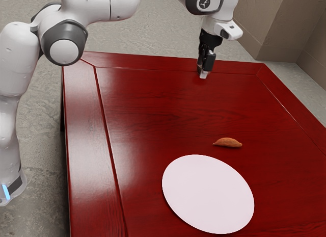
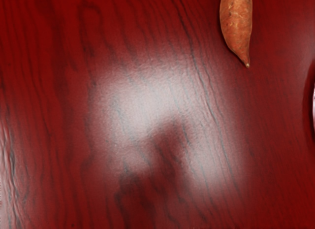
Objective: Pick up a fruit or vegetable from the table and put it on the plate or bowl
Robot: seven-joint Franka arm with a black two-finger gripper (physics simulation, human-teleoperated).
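— Dark red wood is filling most of the scene: a broad table (image 1: 153, 120) is standing on a grey floor (image 1: 43, 145). How is the arm sitting?

— It is arching in from the exterior view's left, and the gripper (image 1: 204, 74) is hanging over the far part of the table, pointing straight down. It is carrying nothing that I can see. Whether it is open or closed, I cannot tell from this side.

— And the vegetable?

— An orange sweet potato (image 1: 227, 142) is lying on the bare wood just beyond the far rim of the white plate (image 1: 208, 193), near it but not touching. It is well apart from the gripper, toward the near side of the table.

— So which step is in hand?

— I am reading it as the approach: nothing is grasped yet and the plate is lying bare. The next move is calling for travel toward the plate until the hand is sitting over the sweet potato's thick middle, then a descent.

— Which way is it pointing?

— Its long axis is running across the exterior view, left to right, roughly along the plate's far rim. In the wrist view one end is tapering to a fine tip. I am guessing the hand will be needing a turn so that it closes across that axis.
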